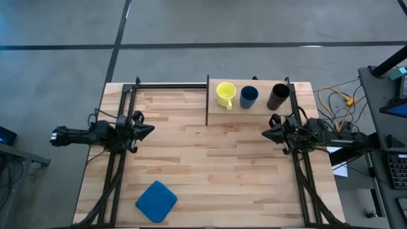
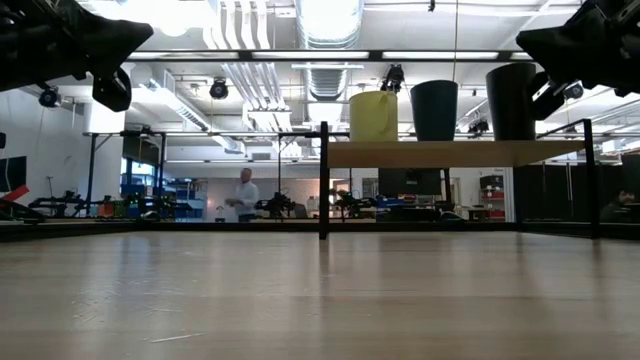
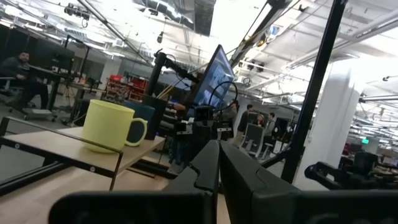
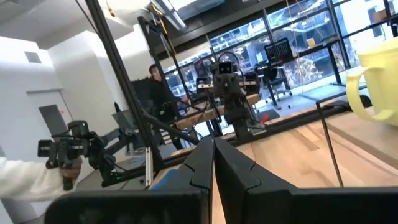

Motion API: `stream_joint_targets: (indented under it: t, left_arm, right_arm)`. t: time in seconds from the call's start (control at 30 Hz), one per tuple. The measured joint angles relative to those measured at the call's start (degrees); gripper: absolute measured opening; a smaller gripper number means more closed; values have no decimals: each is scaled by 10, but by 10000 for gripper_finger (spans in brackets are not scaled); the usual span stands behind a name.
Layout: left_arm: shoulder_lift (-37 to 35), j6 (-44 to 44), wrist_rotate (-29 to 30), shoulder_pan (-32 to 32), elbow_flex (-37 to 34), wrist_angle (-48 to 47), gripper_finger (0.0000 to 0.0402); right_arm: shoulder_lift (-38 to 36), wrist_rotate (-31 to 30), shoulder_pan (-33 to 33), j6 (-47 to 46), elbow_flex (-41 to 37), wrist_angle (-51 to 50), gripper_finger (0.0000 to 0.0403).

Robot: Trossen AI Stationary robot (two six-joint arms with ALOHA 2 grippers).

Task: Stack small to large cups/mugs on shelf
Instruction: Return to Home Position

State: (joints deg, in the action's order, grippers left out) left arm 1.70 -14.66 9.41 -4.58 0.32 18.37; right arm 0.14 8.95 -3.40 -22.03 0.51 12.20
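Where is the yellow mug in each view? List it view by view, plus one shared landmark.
High view: yellow mug at the shelf's left end.
Low view: mug leftmost on the shelf, right of centre.
Left wrist view: mug on the shelf, partly hiding the dark blue cup.
Right wrist view: mug partly cut off, handle showing.
Shared landmark: the shelf.

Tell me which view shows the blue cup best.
Low view: the blue cup stands in full profile on the shelf. High view shows it from above; left wrist, a sliver behind the mug; right wrist, nothing.

Grey concrete floor, ceiling ducts, windows
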Motion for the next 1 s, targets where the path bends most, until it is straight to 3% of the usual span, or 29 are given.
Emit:
stream_joint_targets:
  t: [0.8,1.0]
  left_arm:
    - [4,1,0,0,-1,10,0]
    - [8,34,0,0,-1,0,0]
  right_arm:
    - [0,0,0,-9,0,1,8]
    - [0,0,0,-9,0,1,8]
